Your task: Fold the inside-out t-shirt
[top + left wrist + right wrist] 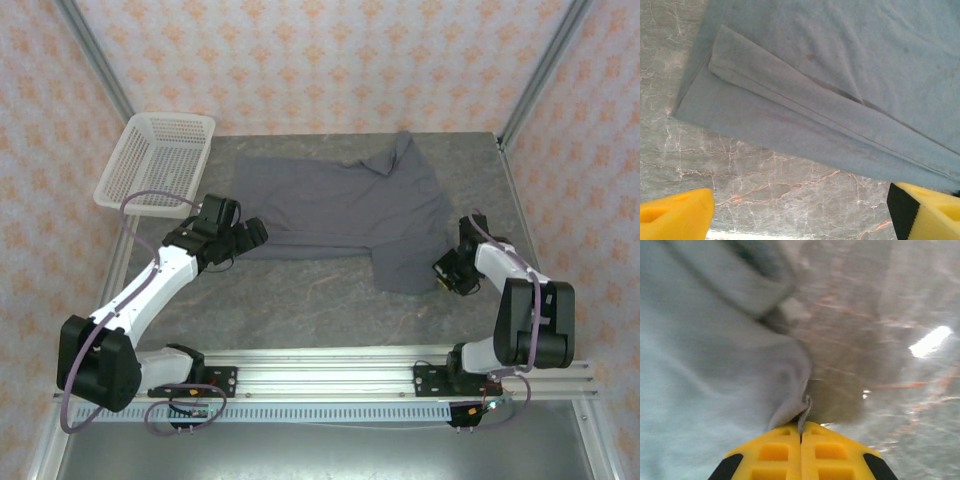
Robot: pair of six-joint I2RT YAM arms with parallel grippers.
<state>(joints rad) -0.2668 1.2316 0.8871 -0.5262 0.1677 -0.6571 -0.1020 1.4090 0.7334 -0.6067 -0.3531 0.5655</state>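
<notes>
Here, a soft, matte, dark slate-grey t-shirt point(340, 205) lies spread across the upper middle of the overhead frame, on a grey table point(300, 300) with pale marble veining. The cloth is mostly flat. One flap rises to a peak near the top centre, and a rounded lobe hangs toward the lower right. A white plastic mesh basket point(160, 160) — rectangular, its walls a grid of small holes — sits at the upper left, near the shirt's left end.

The left gripper point(248, 236) sits centre-left in that frame, at the shirt's lower-left edge. In the left wrist view its two yellow, foam-like fingertips point(675, 215) occupy the bottom corners, spread wide and released, with bare stone between them. The shirt fills the upper part of this view. A folded band with a stitched hem runs diagonally from upper left to lower right. The cloth lies apart from the pad in the bottom-left corner; its edge passes just above the other pad, and contact there cannot be told.

The right gripper point(445, 270) is at the shirt's lower-right corner. The right wrist view is blurred — yellow ridged fingers point(775, 452) are clenched together at bottom centre, with a thin edge of cloth pinched in the seam between them. The fabric billows across the left half; glossy stone with a bright reflection lies to the right.
</notes>
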